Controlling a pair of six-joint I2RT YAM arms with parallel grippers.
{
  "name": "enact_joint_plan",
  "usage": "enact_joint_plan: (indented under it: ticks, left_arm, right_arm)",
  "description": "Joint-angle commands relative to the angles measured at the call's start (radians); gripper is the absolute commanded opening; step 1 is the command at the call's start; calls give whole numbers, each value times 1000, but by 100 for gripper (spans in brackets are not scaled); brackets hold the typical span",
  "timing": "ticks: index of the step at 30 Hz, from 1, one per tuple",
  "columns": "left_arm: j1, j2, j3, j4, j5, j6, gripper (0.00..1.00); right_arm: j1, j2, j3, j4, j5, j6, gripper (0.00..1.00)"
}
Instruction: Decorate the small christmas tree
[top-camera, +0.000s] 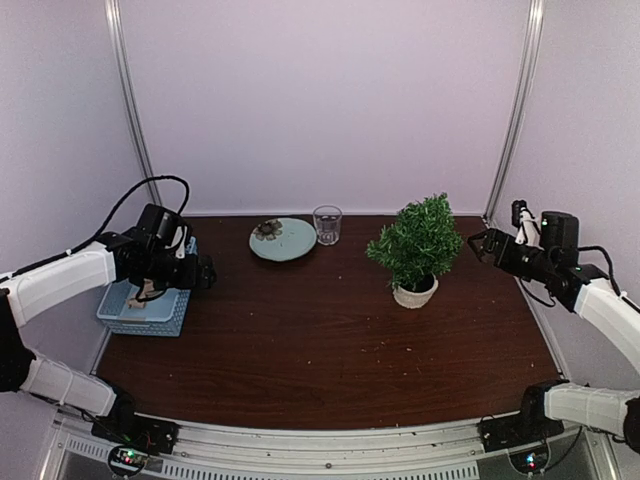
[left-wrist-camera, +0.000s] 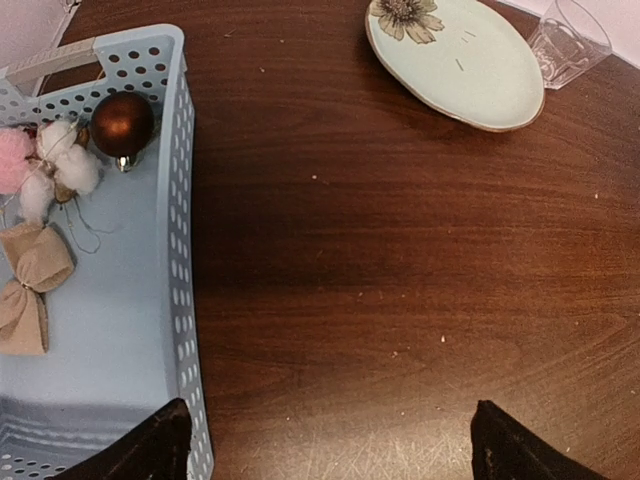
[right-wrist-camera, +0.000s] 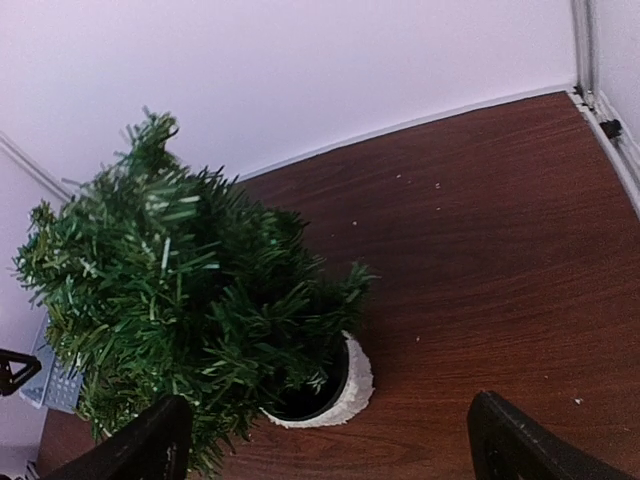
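Top external view: where's your small christmas tree (top-camera: 417, 240)?
— Upright on the surface (top-camera: 320, 345), right of centre, near your right claw (top-camera: 482, 243), which is spread wide. Your left claw (top-camera: 205, 272), equally released, hangs above the blue basket (top-camera: 150, 318).

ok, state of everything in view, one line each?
small christmas tree: upright in its pot, no ornaments on it
blue basket: holds brown ball, tan bow, white and pink pom-poms
plate: flat on the table, empty
glass cup: upright, looks empty
left gripper: open, holding nothing, over the basket's edge
right gripper: open, holding nothing, beside the tree
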Motion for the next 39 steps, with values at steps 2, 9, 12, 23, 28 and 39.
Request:
enact_joint_plan:
  ticks: [2, 9, 12, 23, 28, 39]
  left_arm:
    - [-9, 1, -10, 102, 33, -19, 98]
    - [-11, 16, 9, 133, 71, -31, 98]
    - [-12, 25, 19, 141, 90, -36, 98]
    - [-13, 45, 21, 169, 142, -55, 98]
    - [-13, 35, 22, 165, 151, -49, 98]
    - [-13, 40, 27, 154, 155, -46, 97]
  right_arm:
    - [-152, -110, -102, 70, -120, 158, 100]
    - [-267, 0, -293, 305, -237, 355, 90]
    - [-273, 140, -318, 457, -294, 406, 81]
    - [-187, 523, -245, 772, -395, 477, 66]
    - [-168, 621, -234, 889, -431, 504, 64]
    - [-120, 876, -212, 1290, -489, 708, 59]
